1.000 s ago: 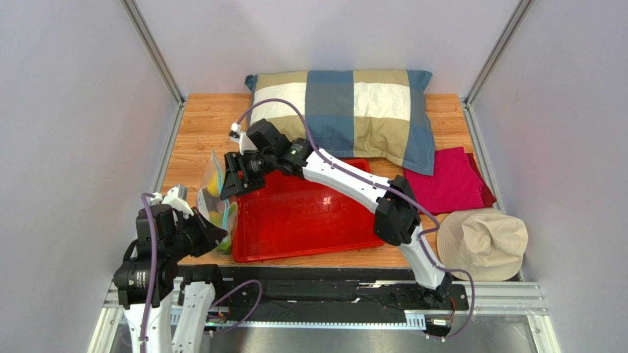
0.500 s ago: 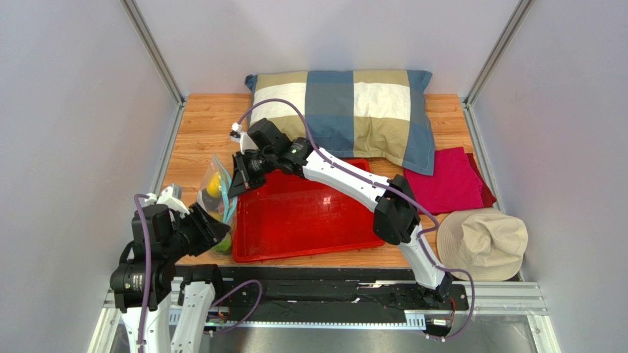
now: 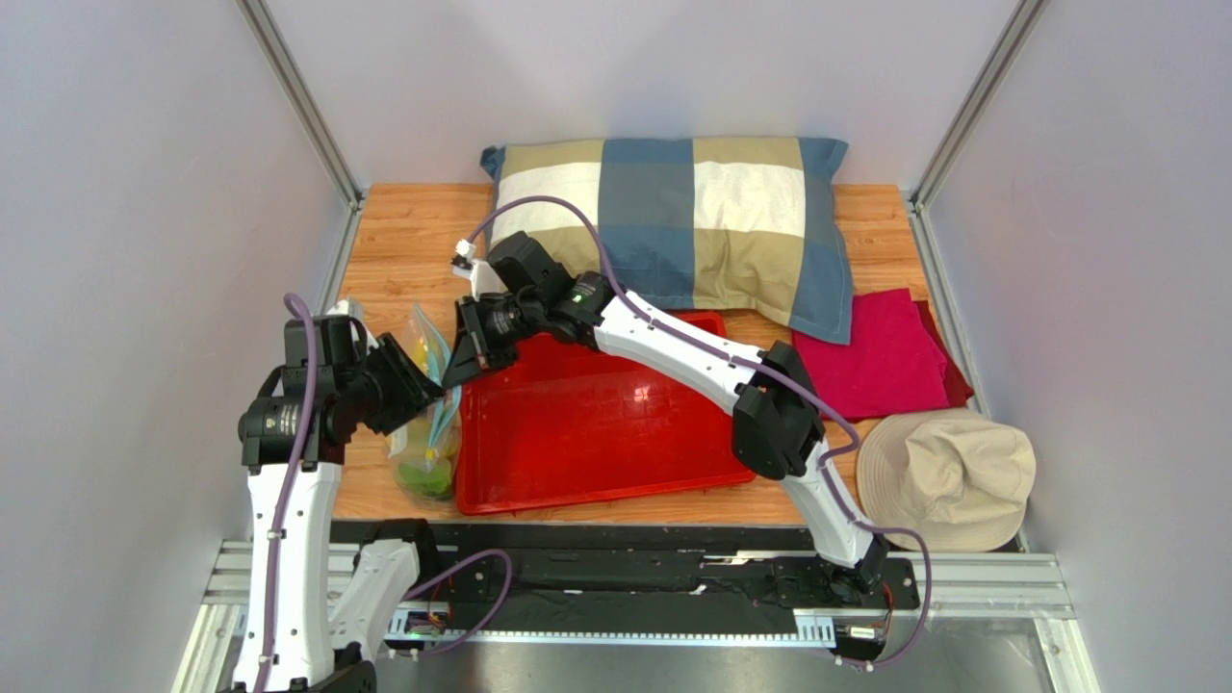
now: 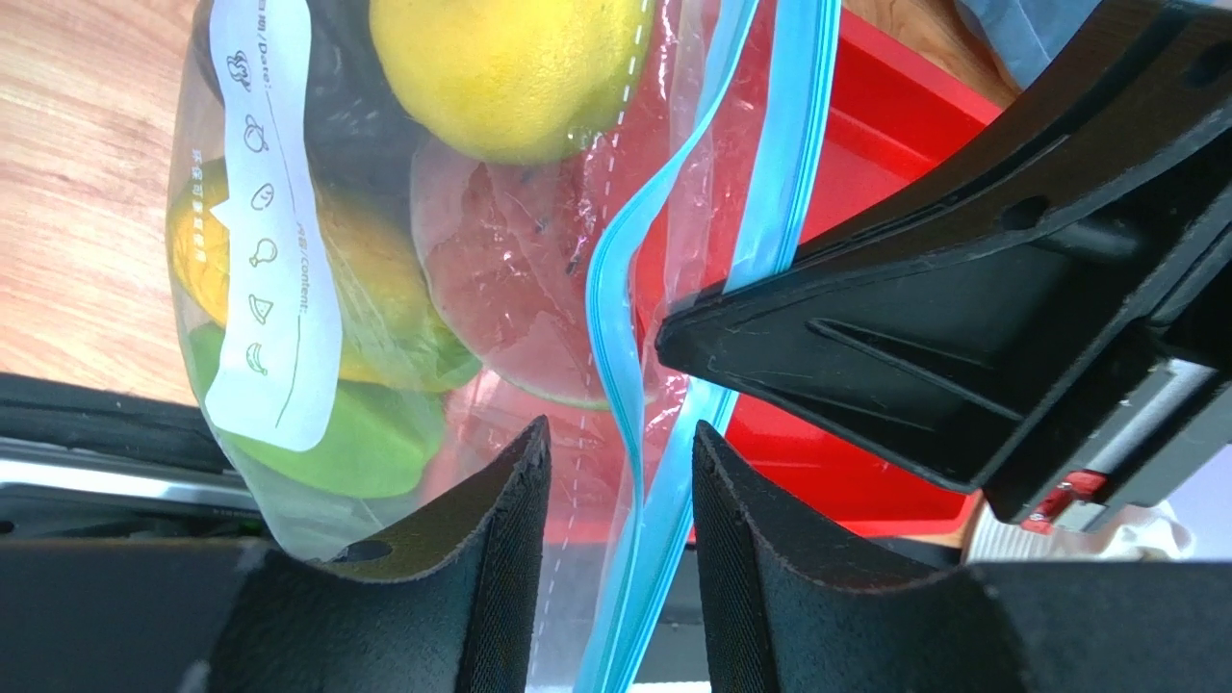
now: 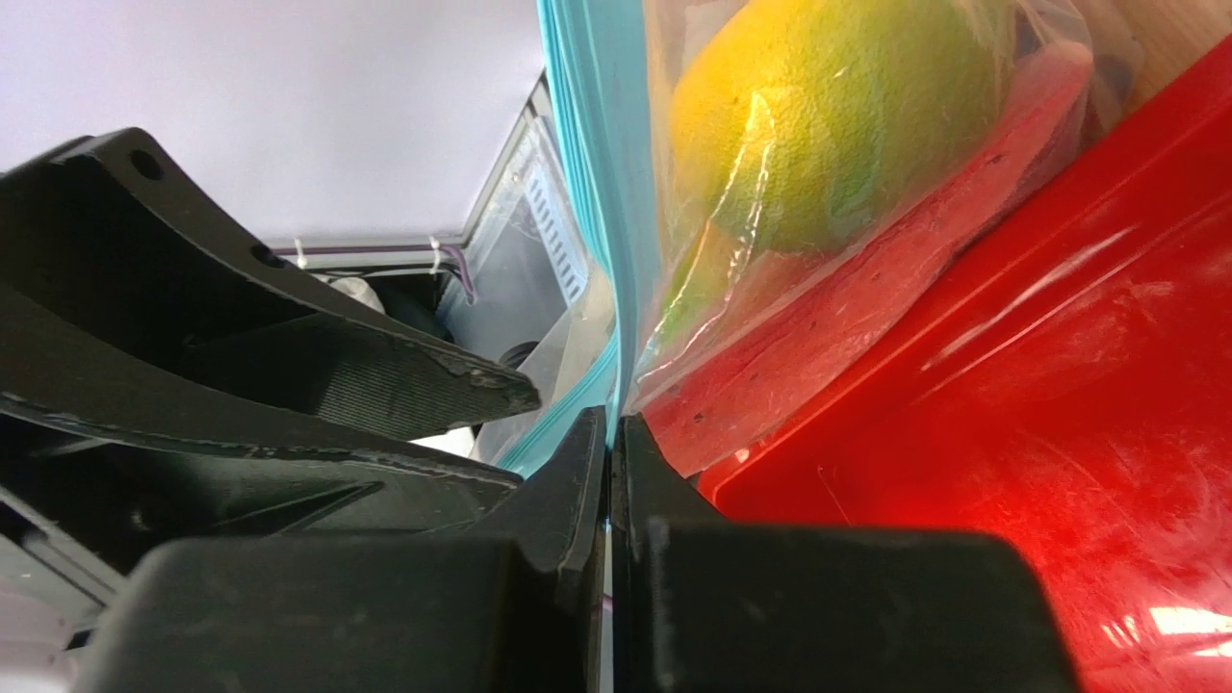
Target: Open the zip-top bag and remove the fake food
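The right claw (image 5: 610, 433) is clamped on the zip strip (image 5: 586, 217) of the zip-top bag (image 4: 477, 260), which hangs between both claws. The left claw (image 4: 615, 477) is half open around the strip, gripping nothing. Closing over both lips would likely keep the fake food (image 4: 506, 58) sealed in.

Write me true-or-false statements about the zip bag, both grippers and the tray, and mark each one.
1. The right gripper has its jaws shut on the blue zip edge of the clear crinkly plastic zip-top bag. True.
2. The left gripper has its jaws clamped tight on the bag. False: they stand apart, the zip strip running between them.
3. The small plastic fake food lies loose in the red plastic tray. False: it is inside the bag.
4. A blue-and-beige checked pillow lies at the table's far side. True.
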`<state>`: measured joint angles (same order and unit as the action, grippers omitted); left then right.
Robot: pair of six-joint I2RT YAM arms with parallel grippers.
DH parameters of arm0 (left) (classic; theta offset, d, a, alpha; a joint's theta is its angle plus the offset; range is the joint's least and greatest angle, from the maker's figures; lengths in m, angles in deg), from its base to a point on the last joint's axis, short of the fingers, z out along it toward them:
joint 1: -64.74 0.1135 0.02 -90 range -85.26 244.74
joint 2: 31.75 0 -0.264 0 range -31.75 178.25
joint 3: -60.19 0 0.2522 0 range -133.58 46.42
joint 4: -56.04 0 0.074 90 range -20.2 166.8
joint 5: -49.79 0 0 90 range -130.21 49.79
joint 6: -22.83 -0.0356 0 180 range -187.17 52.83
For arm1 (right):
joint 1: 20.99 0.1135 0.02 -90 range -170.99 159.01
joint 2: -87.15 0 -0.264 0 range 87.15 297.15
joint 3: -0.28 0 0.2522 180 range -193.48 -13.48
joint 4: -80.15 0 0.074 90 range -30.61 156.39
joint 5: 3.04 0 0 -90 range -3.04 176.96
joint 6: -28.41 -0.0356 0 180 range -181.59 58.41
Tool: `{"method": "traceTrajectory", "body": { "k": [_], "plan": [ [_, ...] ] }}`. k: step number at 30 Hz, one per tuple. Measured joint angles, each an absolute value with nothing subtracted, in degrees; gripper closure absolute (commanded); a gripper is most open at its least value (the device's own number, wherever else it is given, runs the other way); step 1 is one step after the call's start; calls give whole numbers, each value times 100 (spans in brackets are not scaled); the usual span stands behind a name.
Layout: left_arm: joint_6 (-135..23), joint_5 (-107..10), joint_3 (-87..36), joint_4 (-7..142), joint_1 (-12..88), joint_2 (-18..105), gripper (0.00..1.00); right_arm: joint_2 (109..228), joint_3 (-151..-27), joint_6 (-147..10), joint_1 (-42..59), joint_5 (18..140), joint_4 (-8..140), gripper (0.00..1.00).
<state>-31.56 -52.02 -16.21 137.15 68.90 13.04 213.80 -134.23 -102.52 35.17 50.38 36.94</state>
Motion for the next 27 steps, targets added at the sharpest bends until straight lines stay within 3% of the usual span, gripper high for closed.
{"method": "traceTrajectory", "body": {
  "k": [9, 13, 16, 22, 27],
  "plan": [
    [-3298, -5299, -1337, 13429, 6890, 1464, 73, 21380, -13423, -10405, 3517, 4938, 3810, 100],
    [-3455, -5176, -1337, 13433, 6890, 1744, 93, 21380, -13423, -10444, 3509, 4929, 3836, 100],
    [-3621, -5052, -1369, 13505, 6890, 1934, 100, 21380, -13423, -10473, 3509, 4907, 3842, 100],
    [-3886, -4625, -1763, 13776, 6890, 1967, 100, 21358, -13359, -10471, 3509, 4901, 3840, 100],
    [-3787, -3970, -1999, 13450, 6890, 437, 100, 21338, -13340, -10254, 3509, 5108, 3619, 100]
  ]
}}
